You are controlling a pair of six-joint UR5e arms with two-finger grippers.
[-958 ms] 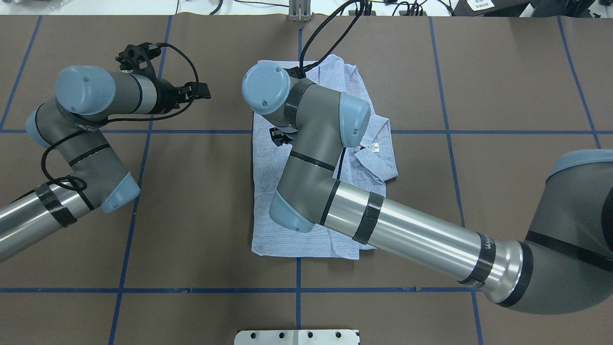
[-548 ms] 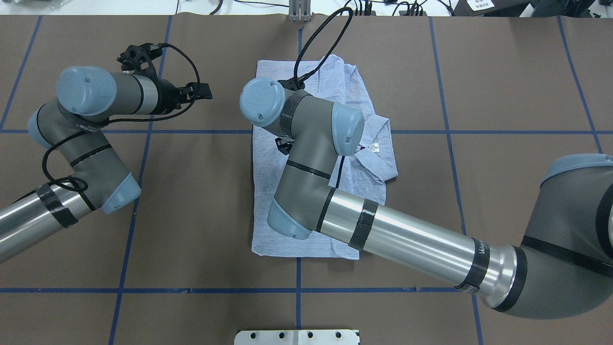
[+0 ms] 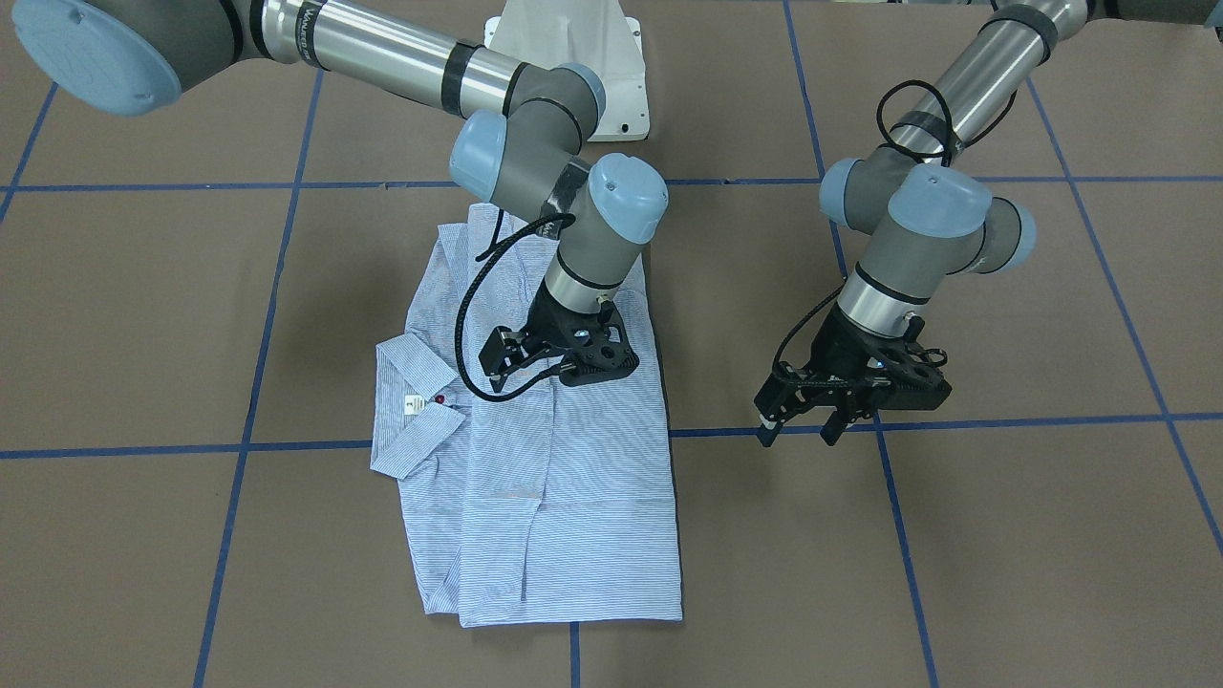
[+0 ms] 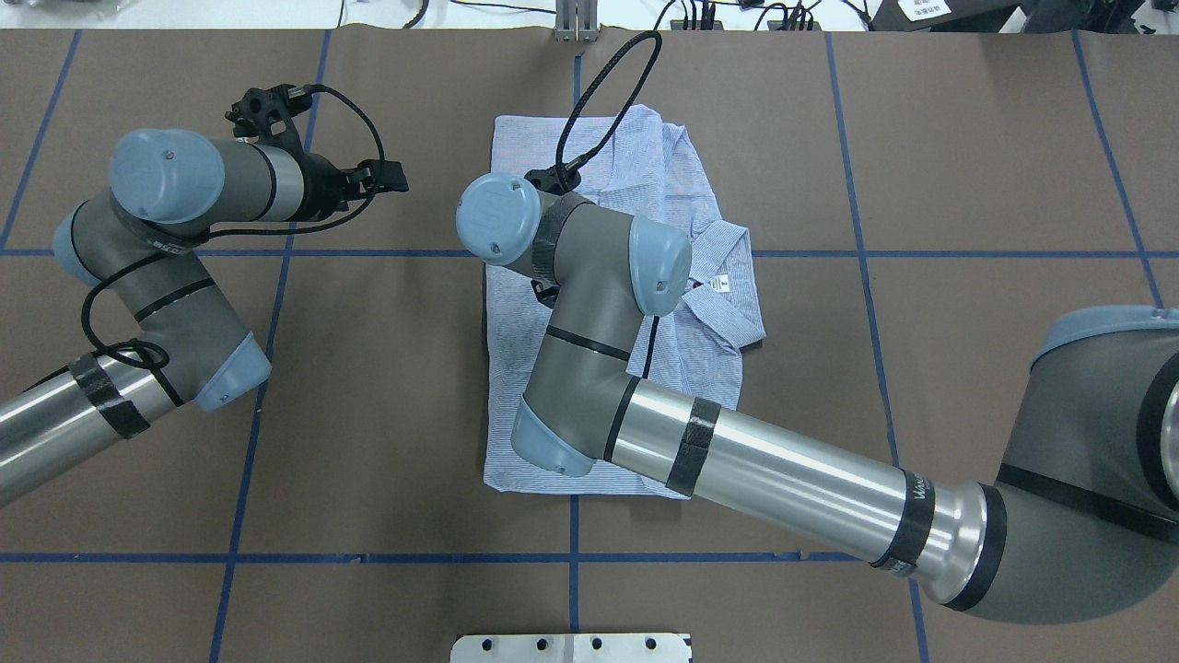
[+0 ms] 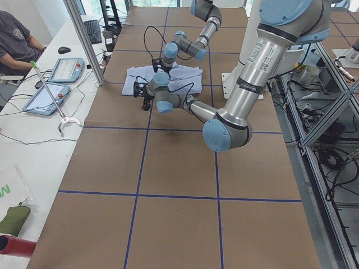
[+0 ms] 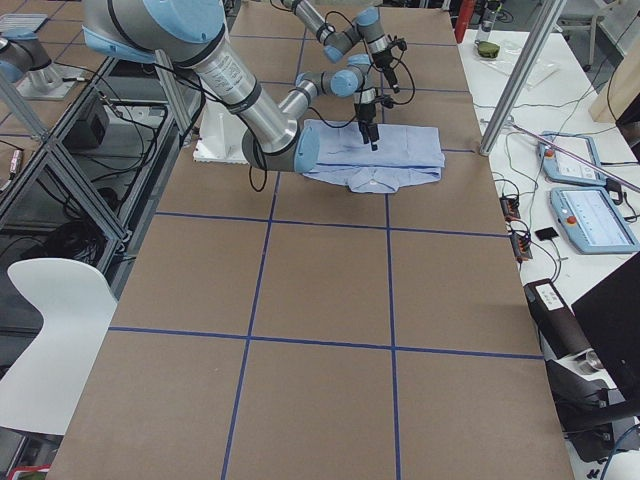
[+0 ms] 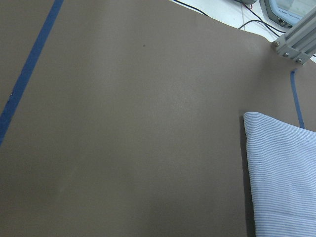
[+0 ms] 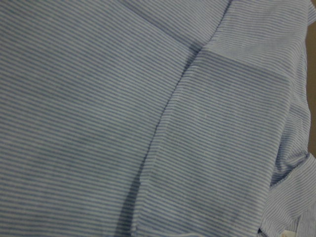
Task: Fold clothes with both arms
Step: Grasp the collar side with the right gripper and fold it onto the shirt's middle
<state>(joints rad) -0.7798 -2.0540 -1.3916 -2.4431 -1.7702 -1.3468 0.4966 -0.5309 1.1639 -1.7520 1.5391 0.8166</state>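
The shirt (image 3: 573,478) lies folded into a long rectangle in the middle of the table, collar (image 3: 411,420) and white label (image 4: 721,284) turned to one side. My right gripper (image 3: 504,361) hangs just above the shirt's middle, fingers apart and holding nothing; the right wrist view is filled with striped cloth (image 8: 148,123). In the overhead view the right arm hides most of that gripper. My left gripper (image 3: 798,432) is open and empty over bare table beside the shirt (image 4: 645,175). The left wrist view shows only the shirt's corner (image 7: 286,173).
Brown table cover with blue tape lines (image 4: 576,558). The white pedestal base (image 3: 573,38) stands at the robot's side. An aluminium post (image 5: 84,39), tablets (image 5: 64,70) and a seated person (image 5: 17,39) are beyond the far table edge.
The right arm has drawn its wrist back over the shirt toward the robot's side. The left arm has stayed still.
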